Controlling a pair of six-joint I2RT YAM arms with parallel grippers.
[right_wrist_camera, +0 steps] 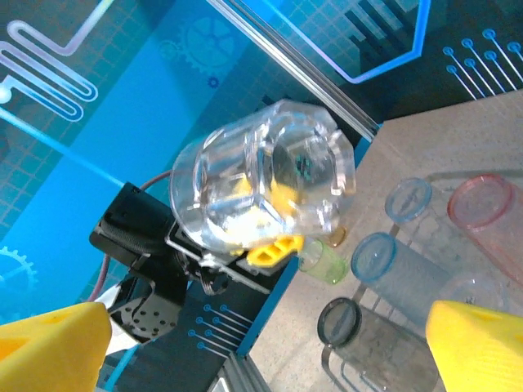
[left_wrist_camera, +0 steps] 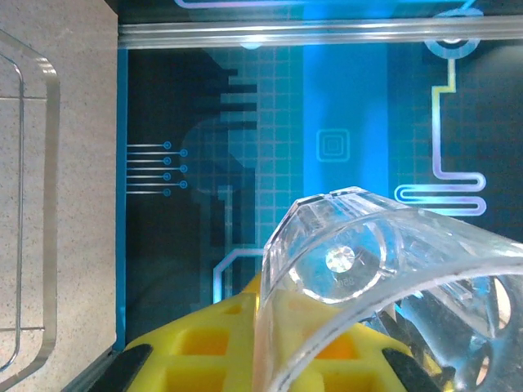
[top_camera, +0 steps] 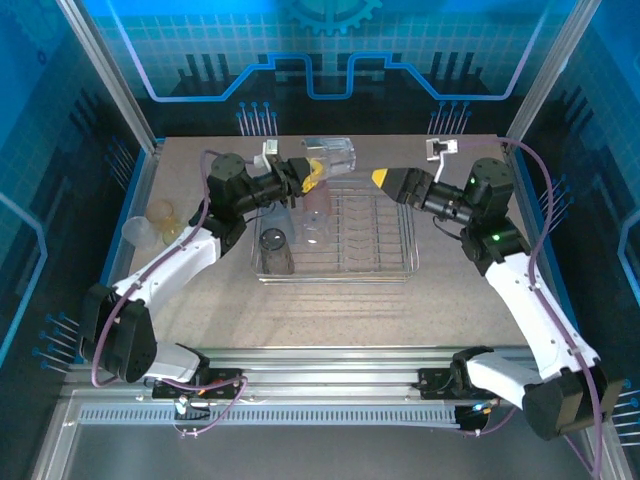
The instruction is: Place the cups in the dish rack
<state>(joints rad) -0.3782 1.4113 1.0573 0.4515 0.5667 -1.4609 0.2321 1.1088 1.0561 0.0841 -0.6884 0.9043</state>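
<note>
My left gripper (top_camera: 311, 176) is shut on the wall of a clear cup (top_camera: 331, 153), which it holds on its side above the middle of the dish rack's back edge. The left wrist view has that clear cup (left_wrist_camera: 368, 269) pinched between the yellow fingers (left_wrist_camera: 204, 351). My right gripper (top_camera: 383, 180) stands open just right of the cup, over the rack, and touches nothing. From the right wrist the clear cup (right_wrist_camera: 261, 175) hangs ahead of the spread yellow fingertips (right_wrist_camera: 49, 347). Upside down in the rack stand a smoky grey cup (top_camera: 275, 250), a pink cup (top_camera: 318, 200) and pale blue cups (right_wrist_camera: 374, 257).
Loose cups lie on the table left of the rack: an amber one (top_camera: 160, 213), a clear one (top_camera: 140, 232) and a yellow-green one (right_wrist_camera: 323, 263). The rack's right half (top_camera: 385, 215) holds bare wire prongs. Blue walls and metal posts close in the table.
</note>
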